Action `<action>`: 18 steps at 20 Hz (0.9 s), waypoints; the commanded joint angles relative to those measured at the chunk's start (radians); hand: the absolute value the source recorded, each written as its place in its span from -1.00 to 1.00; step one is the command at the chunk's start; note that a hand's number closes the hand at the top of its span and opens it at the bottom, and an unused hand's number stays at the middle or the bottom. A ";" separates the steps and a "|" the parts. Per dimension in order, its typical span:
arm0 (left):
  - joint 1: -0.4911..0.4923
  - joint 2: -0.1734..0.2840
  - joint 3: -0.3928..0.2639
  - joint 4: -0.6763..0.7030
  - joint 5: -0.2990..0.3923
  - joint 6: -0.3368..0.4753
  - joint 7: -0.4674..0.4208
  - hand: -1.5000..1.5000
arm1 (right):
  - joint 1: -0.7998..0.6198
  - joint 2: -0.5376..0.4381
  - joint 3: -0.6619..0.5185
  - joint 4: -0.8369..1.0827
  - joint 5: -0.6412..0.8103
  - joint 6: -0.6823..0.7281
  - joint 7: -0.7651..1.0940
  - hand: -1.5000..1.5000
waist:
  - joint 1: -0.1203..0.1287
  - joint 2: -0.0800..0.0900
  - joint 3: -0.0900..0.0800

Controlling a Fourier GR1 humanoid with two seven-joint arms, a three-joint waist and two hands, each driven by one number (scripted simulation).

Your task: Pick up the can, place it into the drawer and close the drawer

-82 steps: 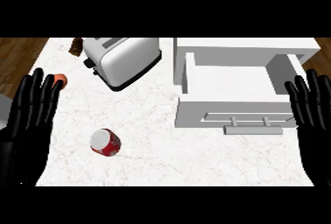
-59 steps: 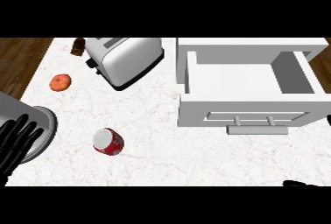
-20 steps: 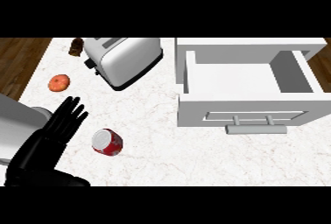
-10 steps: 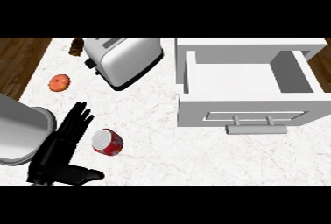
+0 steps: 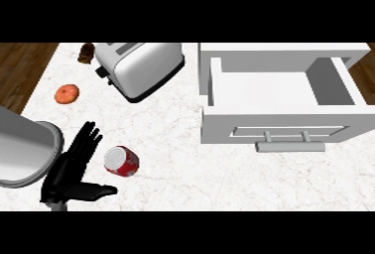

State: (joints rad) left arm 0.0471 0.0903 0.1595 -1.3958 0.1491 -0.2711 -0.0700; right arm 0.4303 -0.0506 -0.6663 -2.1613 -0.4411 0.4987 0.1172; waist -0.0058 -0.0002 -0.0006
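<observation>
Your left hand [image 5: 72, 166] sits at about eight o'clock on the counter [image 5: 183, 163], coming in from the lower left on its grey forearm [image 5: 22, 149]. Its fingers are straight and spread, pointing up toward twelve, and the thumb sticks out toward three o'clock below the can. Nothing is gripped: the hand is flat and open, just beside the can.

The can [image 5: 121, 161] lies tipped on the white marbled counter, red body with its pale silver end facing up toward you. It sits right at the three o'clock side of your fingers, close, but with a small gap of bare counter between. The thumb is under it at about six o'clock of the can, a little apart.

Look to two o'clock and you have the drawer [image 5: 282, 99], white, pulled open, with its bar handle [image 5: 290, 146] on the near face. The drawer is well apart from the can.

At eleven o'clock stands a silver toaster [image 5: 139, 67], angled on the counter. A small brown object [image 5: 87, 52] sits at its left near the counter's far edge. An orange round fruit [image 5: 67, 94] rests at ten o'clock, well above your fingertips.

Your right hand is nowhere in this view.
</observation>
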 commanded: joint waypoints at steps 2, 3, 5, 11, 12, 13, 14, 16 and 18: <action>-0.032 0.024 0.025 0.186 -0.036 -0.026 -0.140 -1.00 | -0.024 0.017 -0.016 -0.024 -0.002 -0.015 0.035 -1.00 | 0.000 0.001 0.000; -0.021 -0.006 -0.001 0.181 -0.047 -0.010 -0.138 -1.00 | -0.015 -0.005 -0.029 -0.006 -0.020 0.017 0.050 -1.00 | 0.001 0.000 0.000; -0.024 -0.015 -0.006 0.250 -0.083 0.007 -0.214 -1.00 | -0.050 -0.041 -0.070 0.069 -0.056 0.020 0.024 -1.00 | 0.001 0.000 0.000; -0.126 0.058 0.059 0.414 -0.011 -0.077 -0.205 -1.00 | -0.074 0.026 -0.036 0.007 0.019 0.021 0.028 -1.00 | 0.002 0.001 0.000; -0.136 0.050 0.050 0.416 -0.021 -0.059 -0.205 -1.00 | 0.015 0.005 -0.108 -0.029 -0.108 0.081 0.055 -1.00 | -0.002 0.000 0.000; -0.049 0.000 0.008 0.390 -0.060 -0.040 -0.271 -1.00 | -0.018 -0.001 -0.092 0.000 -0.090 0.060 0.069 -1.00 | 0.001 0.000 0.000; -0.127 -0.002 0.013 0.459 -0.065 -0.015 -0.251 -1.00 | -0.045 -0.005 -0.089 -0.011 -0.067 0.045 0.073 -1.00 | 0.000 0.000 0.000; -0.119 0.048 0.037 0.483 -0.033 -0.096 -0.294 -1.00 | 0.007 0.019 -0.106 -0.038 -0.095 0.085 0.070 -1.00 | -0.001 0.000 0.000; -0.161 0.028 0.036 0.528 -0.035 -0.073 -0.298 -1.00 | -0.062 -0.049 -0.123 0.003 -0.136 0.030 0.118 -1.00 | 0.000 0.000 0.000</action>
State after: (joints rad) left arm -0.0790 0.1117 0.1840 -0.9364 0.1015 -0.3272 -0.3409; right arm 0.4029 -0.0435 -0.7426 -2.2025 -0.5140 0.5310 0.2056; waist -0.0064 -0.0001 -0.0005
